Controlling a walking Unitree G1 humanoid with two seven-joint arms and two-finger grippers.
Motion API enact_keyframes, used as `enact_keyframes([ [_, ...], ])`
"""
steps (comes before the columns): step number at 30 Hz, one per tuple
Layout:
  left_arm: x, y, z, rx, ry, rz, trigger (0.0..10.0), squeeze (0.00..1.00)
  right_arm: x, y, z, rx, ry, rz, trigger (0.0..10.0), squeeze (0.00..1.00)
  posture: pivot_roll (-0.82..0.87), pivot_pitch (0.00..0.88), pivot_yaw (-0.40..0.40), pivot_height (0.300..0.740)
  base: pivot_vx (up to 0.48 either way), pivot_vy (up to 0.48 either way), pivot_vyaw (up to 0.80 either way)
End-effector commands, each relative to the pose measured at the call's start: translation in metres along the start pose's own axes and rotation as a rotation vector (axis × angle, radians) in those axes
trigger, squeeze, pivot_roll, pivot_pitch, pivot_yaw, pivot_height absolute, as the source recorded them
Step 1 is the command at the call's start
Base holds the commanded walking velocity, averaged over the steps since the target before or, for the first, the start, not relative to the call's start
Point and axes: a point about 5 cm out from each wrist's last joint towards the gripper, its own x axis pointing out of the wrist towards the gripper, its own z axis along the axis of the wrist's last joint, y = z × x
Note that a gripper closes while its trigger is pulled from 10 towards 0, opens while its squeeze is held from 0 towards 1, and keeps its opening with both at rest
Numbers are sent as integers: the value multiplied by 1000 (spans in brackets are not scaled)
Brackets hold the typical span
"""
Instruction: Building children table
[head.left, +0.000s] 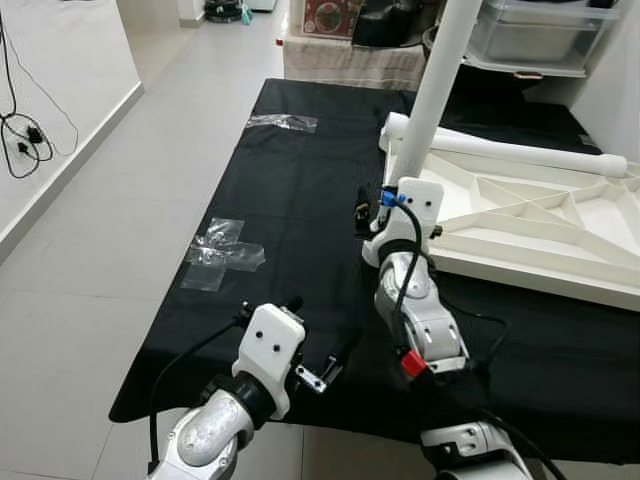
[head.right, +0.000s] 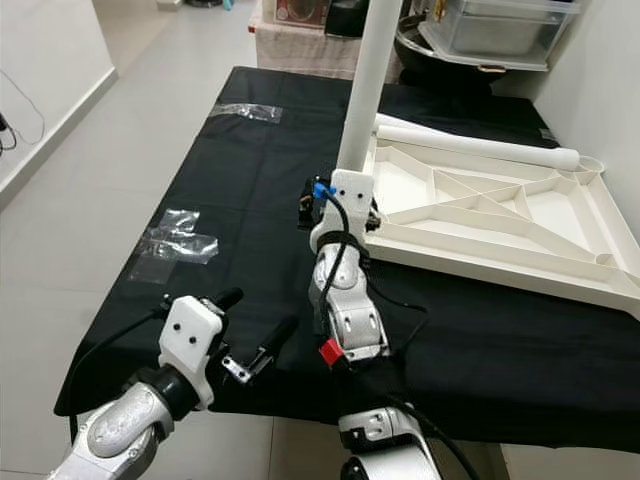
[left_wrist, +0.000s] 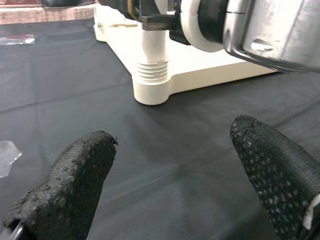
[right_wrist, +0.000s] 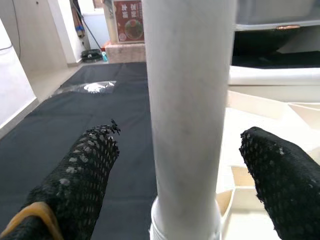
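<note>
A white children's tabletop (head.left: 520, 262) lies upside down on a black cloth (head.left: 300, 190). One white leg (head.left: 440, 80) stands upright in the threaded corner socket (left_wrist: 150, 85) nearest me. My right gripper (right_wrist: 185, 150) is open around this leg low down, one finger on each side with a gap to the leg. A second white leg (head.left: 510, 148) lies along the tabletop's far edge. My left gripper (head.left: 320, 330) hovers open over the cloth near its front edge, to the left of the socket, with nothing between its fingers (left_wrist: 75, 175).
Two patches of clear tape (head.left: 222, 255) (head.left: 282, 122) are stuck on the cloth's left half. Plastic storage bins (head.left: 540, 30) and a box stand beyond the far end. Tiled floor runs along the left, with cables (head.left: 25, 135) by the wall.
</note>
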Motion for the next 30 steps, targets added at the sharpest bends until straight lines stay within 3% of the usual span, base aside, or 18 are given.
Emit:
enact_keyframes([
  [1, 0, -2, -5, -12, 19, -8, 10000, 0, -5, -2, -4, 0, 19, 23, 10000, 0, 94, 143, -56, 740, 0, 0, 0],
  [14, 1, 1, -5, -8, 14, -1, 10000, 0, -22, -9, -9, 9, 64, 153, 10000, 0, 87, 133, -52, 740, 0, 0, 0],
  [16, 1, 1, -5, -9, 13, -1, 10000, 0, -24, -14, -10, 0, 67, 151, 10000, 0, 86, 130, -53, 740, 0, 0, 0],
  [17, 1, 0, -5, -10, 11, 0, 10000, 0, -28, -30, -10, -10, 71, 139, 10000, 0, 84, 126, -53, 740, 0, 0, 0],
  [22, 1, 0, -5, -11, 10, 1, 10000, 0, -29, -52, -12, -45, 69, 144, 10000, 0, 84, 121, -54, 740, 0, 0, 0],
  [25, 1, 0, -5, -10, 10, 1, 10000, 0, -29, -58, -13, -50, 73, 150, 10000, 0, 83, 121, -54, 740, 0, 0, 0],
  [28, 1, 0, -5, -9, 8, 1, 10000, 0, -27, -65, -15, -32, 82, 227, 10000, 0, 82, 117, -56, 740, 0, 0, 0],
  [30, 2, -1, -6, -8, 8, -4, 10000, 0, -17, -73, -15, 25, 99, 350, 10000, 0, 85, 113, -57, 740, 0, 0, 0],
])
